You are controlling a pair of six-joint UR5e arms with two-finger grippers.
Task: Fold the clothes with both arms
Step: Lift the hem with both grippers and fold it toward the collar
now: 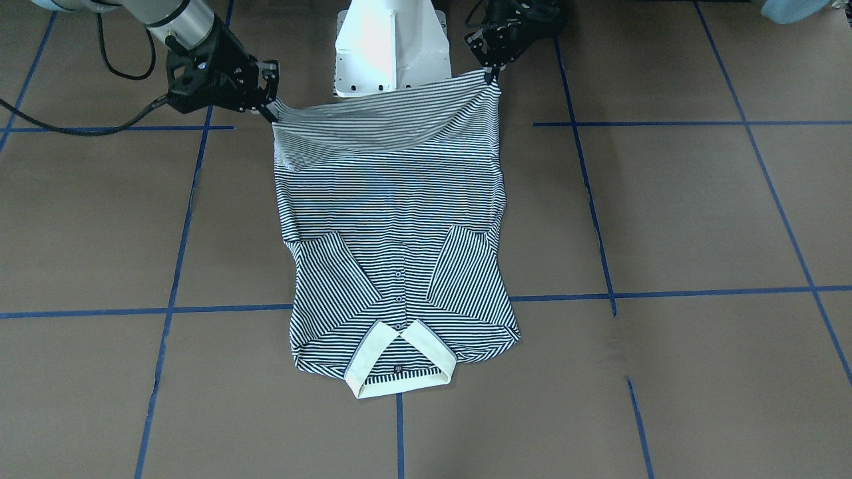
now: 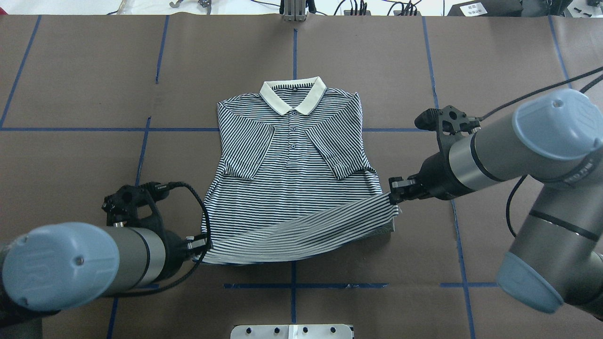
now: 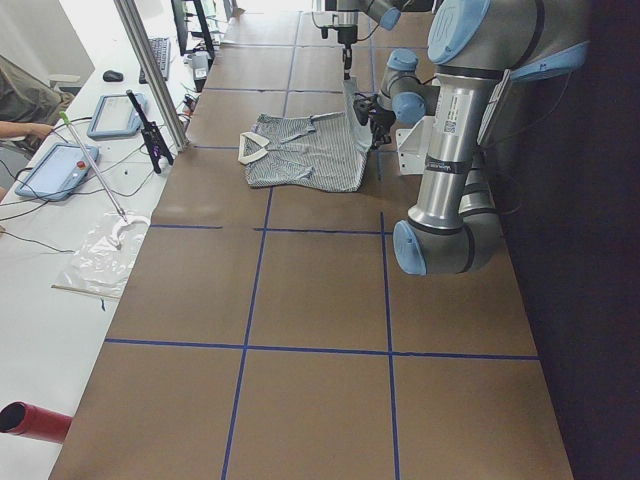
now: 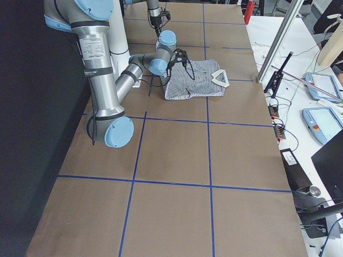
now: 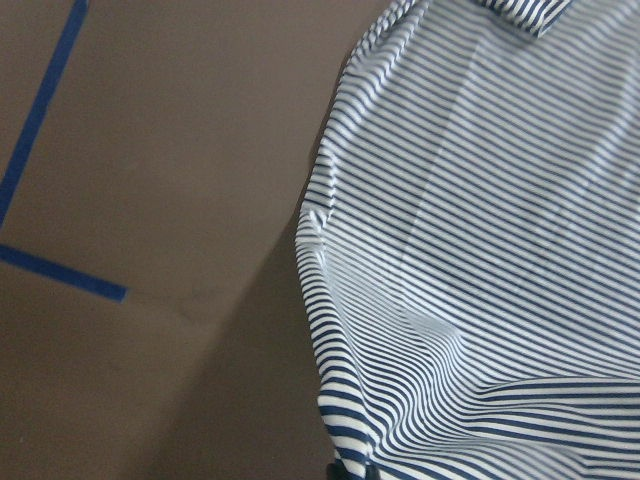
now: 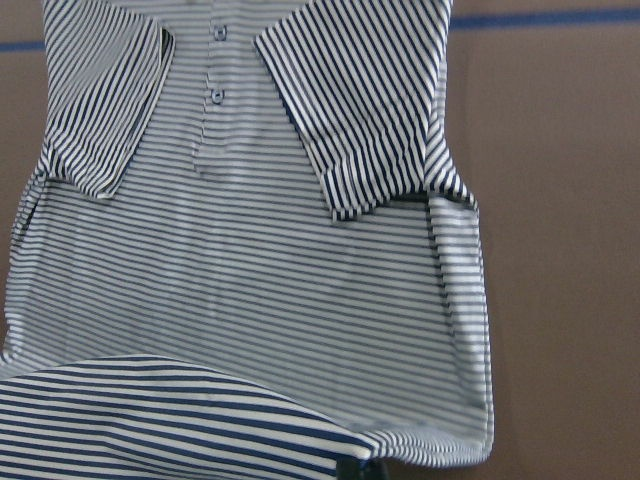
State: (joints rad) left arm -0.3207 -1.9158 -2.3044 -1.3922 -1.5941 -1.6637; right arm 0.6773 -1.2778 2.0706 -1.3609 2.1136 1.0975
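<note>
Mid-fold: my left fingers [image 2: 195, 243] and right fingers [image 2: 395, 183] clamp the shirt [image 2: 292, 188] by its near hem corners, raised. Next I'd carry hem far, toward collar [image 2: 278, 101].

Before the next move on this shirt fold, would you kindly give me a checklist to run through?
1. Grip of left end effector on a corner of the polo shirt: ok.
2. Grip of right end effector on the opposite corner: ok.
3. Lifted hem taut between them: not ok, it sags mid-span.
4. Both sleeves folded onto the chest: ok.
5. Flat collar: ok.
6. Both fabric layers pinched: cannot tell.
</note>
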